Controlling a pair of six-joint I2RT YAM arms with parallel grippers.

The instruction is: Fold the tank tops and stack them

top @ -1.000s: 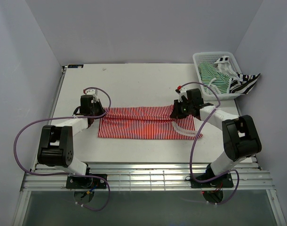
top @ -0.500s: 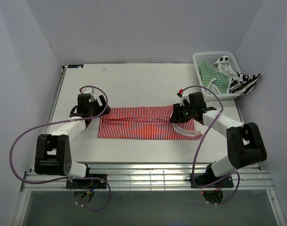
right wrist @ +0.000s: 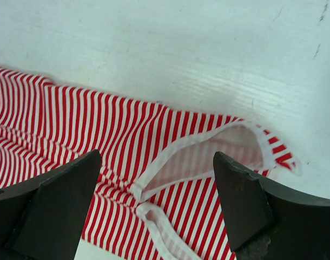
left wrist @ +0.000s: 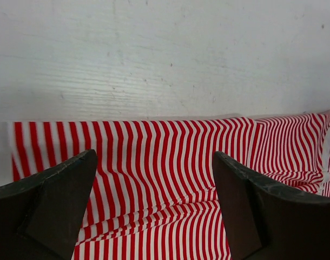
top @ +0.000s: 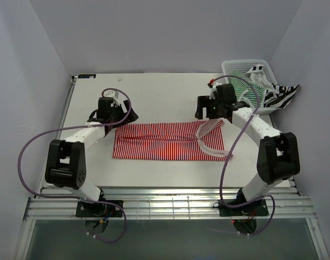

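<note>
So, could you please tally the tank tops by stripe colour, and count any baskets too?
Red-and-white tank top: 1
Green-and-white tank top: 1
Black-and-white tank top: 1
White basket: 1
Total: 4

One camera overlooks the whole white bench (top: 154, 92) from above; both wrist cameras look closely down on the shared red-and-white striped cloth top (left wrist: 154, 162).

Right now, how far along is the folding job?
Done: the red-and-white top lies flat, apparently folded once into a long band. In hand: nothing; left claw and right claw hang open over its far edge. Left: further folds, plus the green-and-white top and black-and-white top at the basket.
</note>
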